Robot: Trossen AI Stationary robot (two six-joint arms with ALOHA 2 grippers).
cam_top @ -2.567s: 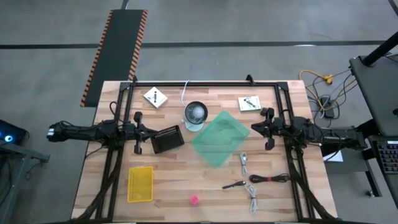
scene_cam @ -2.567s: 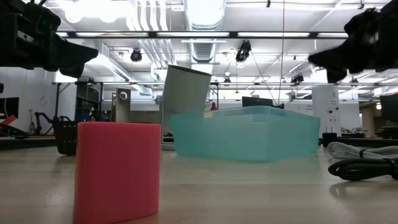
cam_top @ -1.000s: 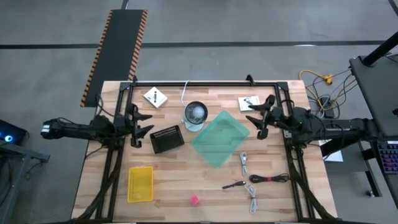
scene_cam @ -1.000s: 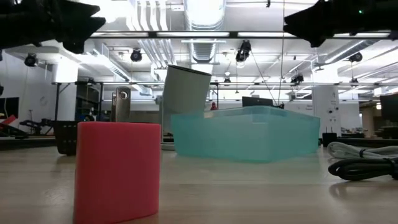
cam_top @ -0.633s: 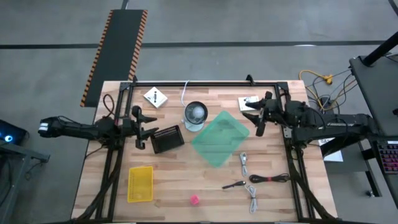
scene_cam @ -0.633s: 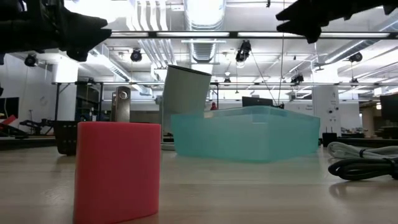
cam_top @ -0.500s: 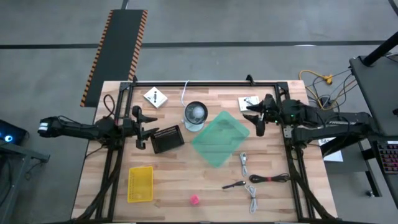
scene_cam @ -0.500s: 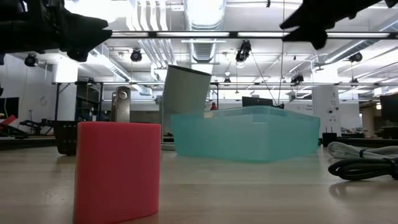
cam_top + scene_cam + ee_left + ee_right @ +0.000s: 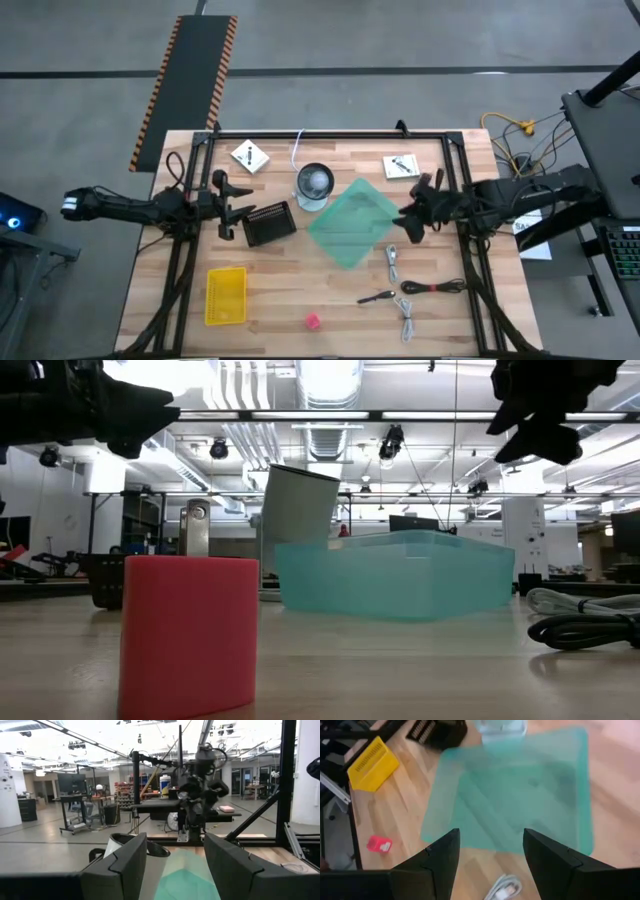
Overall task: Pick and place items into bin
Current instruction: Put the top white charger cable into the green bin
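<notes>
Looking straight down, I have the right gripper [image 9: 408, 222] reaching in from the right edge to hover just off the bin's [image 9: 354, 222] right corner, jaws parted with nothing between them; its own camera shows both fingers [image 9: 445, 857] spread over the teal bin [image 9: 520, 795], angled down at it. My left gripper [image 9: 222, 198] waits at the table's left side, level and pointing inward, jaws likewise apart and empty, just beside a black basket [image 9: 268, 224]. The items all lie on the table outside the bin: two white cables [image 9: 392, 262], a dark cable [image 9: 433, 288] and a black-handled tool [image 9: 377, 297] in front of the right arm, a pink object [image 9: 312, 321] near the front edge, and two white packets [image 9: 249, 156] along the back. Only the overhead view gives me the packets; the low view instead puts the pink object [image 9: 188, 635] huge in the foreground, with the bin [image 9: 395, 573] and a tilted cup [image 9: 298, 505] behind it. From the left wrist I see the right arm across the table. I'm working on a pale wood plank table [image 9: 280, 300] with a black frame, on grey floor; beyond it is an open workshop with benches and ceiling lights.
</notes>
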